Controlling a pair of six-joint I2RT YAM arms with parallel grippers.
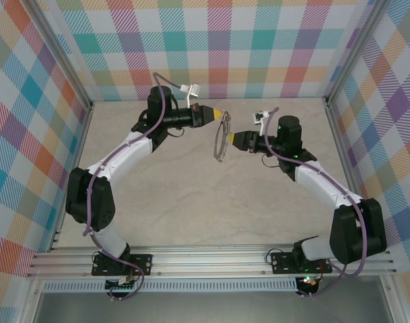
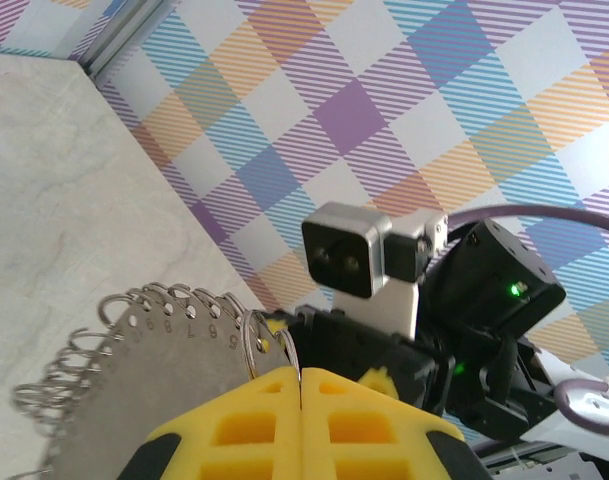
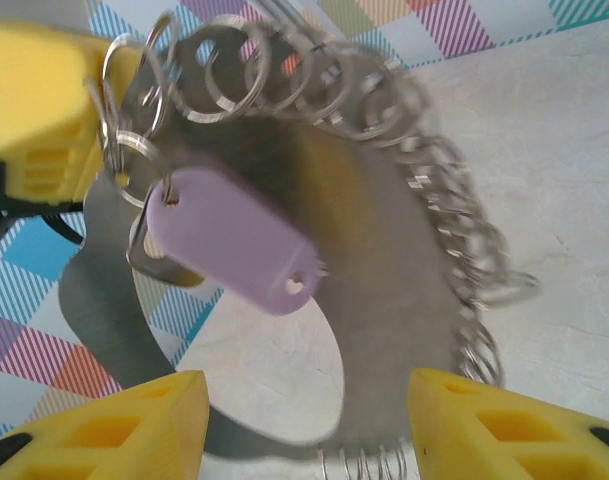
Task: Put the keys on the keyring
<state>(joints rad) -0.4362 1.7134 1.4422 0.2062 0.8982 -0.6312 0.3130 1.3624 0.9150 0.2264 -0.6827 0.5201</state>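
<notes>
Left gripper [image 1: 221,115] is closed on the keyring [image 1: 221,142]; right gripper [image 3: 304,405] stands open just beside it.
Top view shows the ring hanging in the air between both arms, above the table [image 1: 191,208]. Right wrist view shows the lilac key [image 3: 234,240] hanging from a small wire loop [image 3: 134,165] of the ring, near the left yellow fingers [image 3: 34,100]. Left wrist view shows numbers stamped along the grey edge.
</notes>
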